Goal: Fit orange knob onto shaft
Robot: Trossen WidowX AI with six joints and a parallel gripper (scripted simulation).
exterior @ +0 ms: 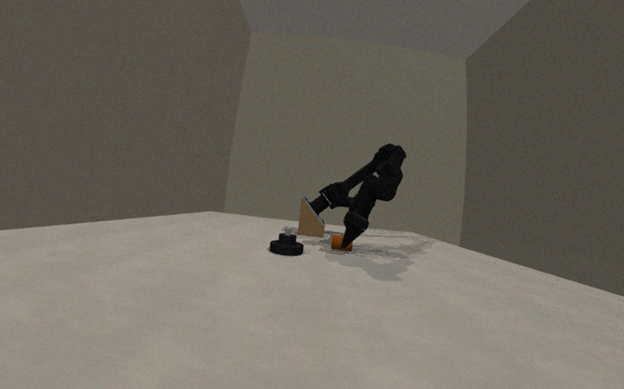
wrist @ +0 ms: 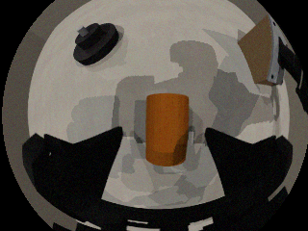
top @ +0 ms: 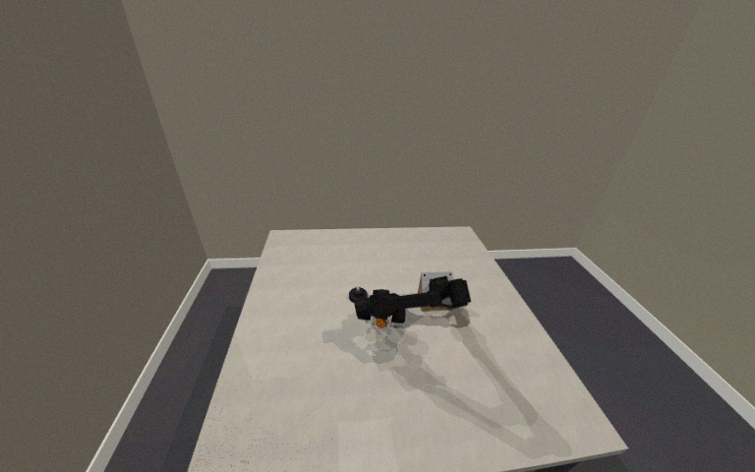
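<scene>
Orange, smooth-sided knob (top: pixel 380 323) (exterior: pixel 337 242) (wrist: pixel 166 129) lies on its side near the pedestal (top: pixel 357 295) (exterior: pixel 286 248) (wrist: pixel 96 44); probably light, rigid, prone to roll; widely parted jaws straddle it, ungripped; best pinched mid-barrel.

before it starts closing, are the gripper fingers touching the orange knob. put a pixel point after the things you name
Apart. The wrist view shows it: the orange knob (top: pixel 380 323) (exterior: pixel 338 242) (wrist: pixel 166 129) lies between the open gripper's (wrist: pixel 164 130) fingers, with bare table visible on both sides.
</scene>
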